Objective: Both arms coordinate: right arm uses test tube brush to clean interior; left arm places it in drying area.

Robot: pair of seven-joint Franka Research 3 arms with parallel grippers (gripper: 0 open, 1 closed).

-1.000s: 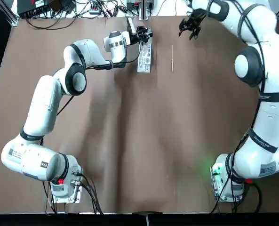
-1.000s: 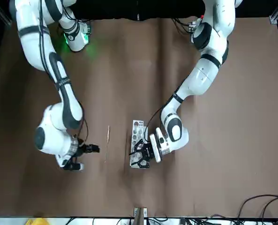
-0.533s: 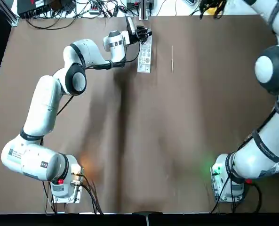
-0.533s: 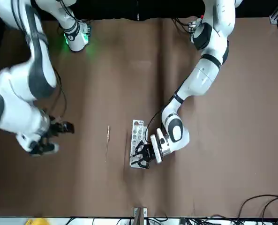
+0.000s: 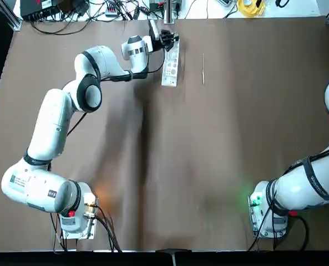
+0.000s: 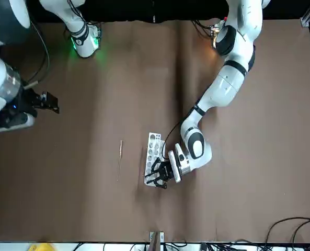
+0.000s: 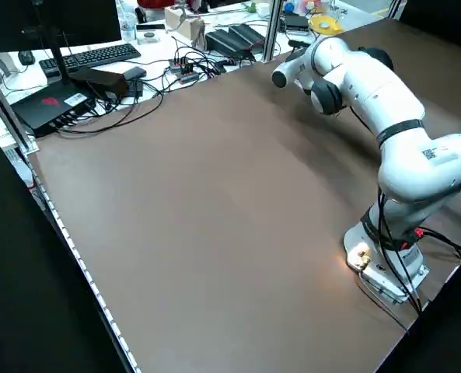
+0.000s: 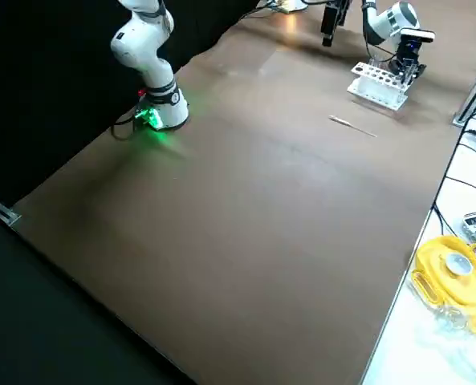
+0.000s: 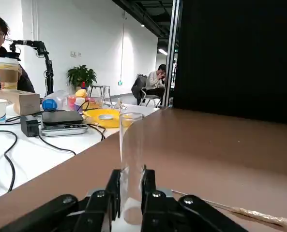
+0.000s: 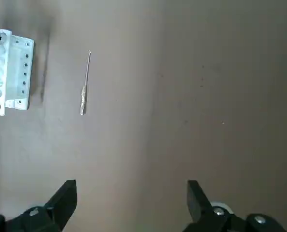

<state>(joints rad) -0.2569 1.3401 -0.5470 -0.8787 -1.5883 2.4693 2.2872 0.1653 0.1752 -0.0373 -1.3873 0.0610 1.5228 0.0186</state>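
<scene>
The left arm (image 5: 59, 119), a smooth white jointed robot arm with grey round joint caps, reaches from its base at about 7 o'clock on the brown table (image 5: 208, 155) up toward 12 o'clock in the top view. Its black two-finger left gripper (image 9: 131, 186) is pinched on a clear glass test tube (image 9: 131, 164), which stands upright between the fingers in the left wrist view. The gripper sits at the far end of the drying area (image 5: 171, 65), a small narrow white rectangular rack with a row of round holes along its top, lying lengthwise near 12 o'clock on the table. Whether the tube's foot is inside a hole cannot be told.

The test tube brush (image 5: 203, 70), a very thin straight pale wire-like stick, lies flat on the table just at 3 o'clock of the rack, parallel to it and apart from it, touched by neither gripper.

The right arm (image 5: 305, 185), a white jointed arm with black cable strapped along its links, rises from its base at about 5 o'clock and is lifted high. Its black right gripper (image 10: 132, 200) hangs well above the table with its fingers spread wide and nothing between them; the right wrist view looks down on rack and brush far below
</scene>
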